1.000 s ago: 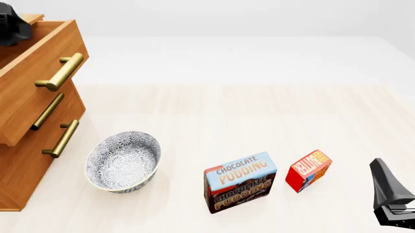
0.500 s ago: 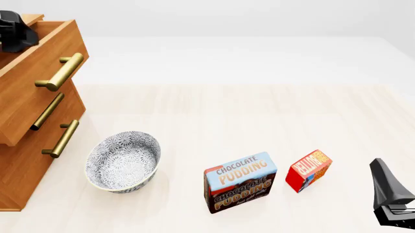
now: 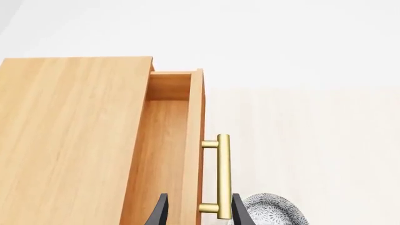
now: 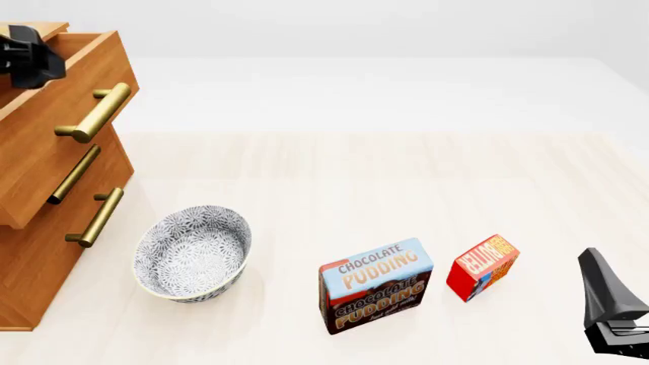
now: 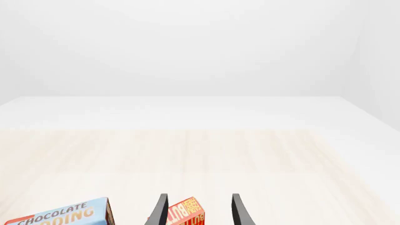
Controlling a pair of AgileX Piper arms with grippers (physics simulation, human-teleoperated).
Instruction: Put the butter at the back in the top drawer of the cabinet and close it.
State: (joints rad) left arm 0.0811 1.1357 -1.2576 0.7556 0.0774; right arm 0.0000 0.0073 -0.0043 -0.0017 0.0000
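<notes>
Fingers of the right gripper (image 5: 196,211) stand parted and empty in the right wrist view, with the butter (image 5: 181,214) showing low in that frame between and beyond their tips; contact cannot be confirmed, and none is apparent. In the front view the same gripper (image 4: 612,313) sits at the lower right edge, near the butter (image 4: 482,267) but apart from it. Butter rests on the table (image 4: 406,182) at lower right of centre, just beside the chocolate pudding box (image 4: 375,285), which stands to its left. Further left, at lower left of the frame, lies the patterned bowl (image 4: 193,252). Beyond it, along the left edge, stands the cabinet (image 4: 30,251); its top drawer (image 4: 56,133) is pulled out, the brass handle (image 4: 96,112) projecting forward of the two lower drawer fronts. The left wrist view confirms the open cavity of the top drawer (image 3: 162,150), nothing visible inside. Left gripper (image 3: 196,212) has its fingers parted, straddling the drawer front and handle (image 3: 223,176) from above without evident grip; in the front view it (image 4: 29,59) is seen only partly at the upper left corner. Assessment: drawer opening appears complete; picking up the butter, placing it in the drawer and closing the drawer all remain outstanding
</notes>
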